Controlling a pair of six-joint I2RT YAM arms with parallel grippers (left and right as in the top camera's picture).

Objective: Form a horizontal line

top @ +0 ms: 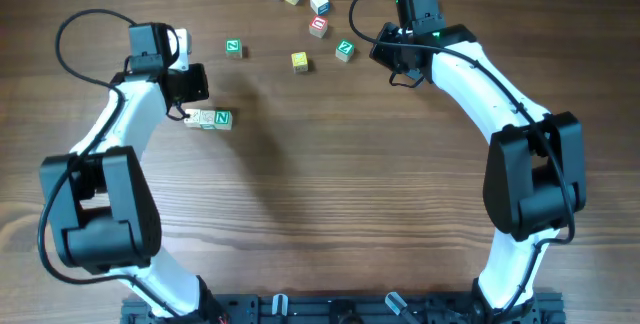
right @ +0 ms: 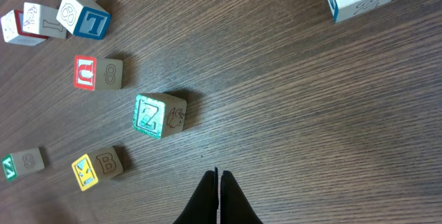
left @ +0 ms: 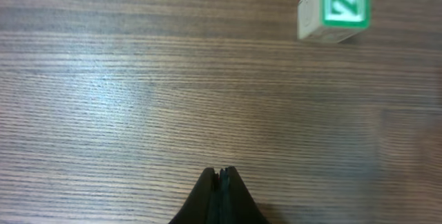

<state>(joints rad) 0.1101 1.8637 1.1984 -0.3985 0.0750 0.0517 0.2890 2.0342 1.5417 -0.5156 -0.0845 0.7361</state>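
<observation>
Left pincer [left: 221, 174] closed | right pincer [right: 219, 175] closed | horizontal line [top: 209, 119] beside left

Cube row [top: 209, 119] mid-left on table [top: 320, 194]; loose cubes [top: 319, 26] behind, to R.

Wood-grain table [left: 138, 99] fills the view. The left gripper [left: 221, 182] is low in the middle, its jaws pressed together with nothing between them. One cube [left: 335, 10] with a green Z on top sits alone, well apart from the gripper, ahead and right.
</observation>
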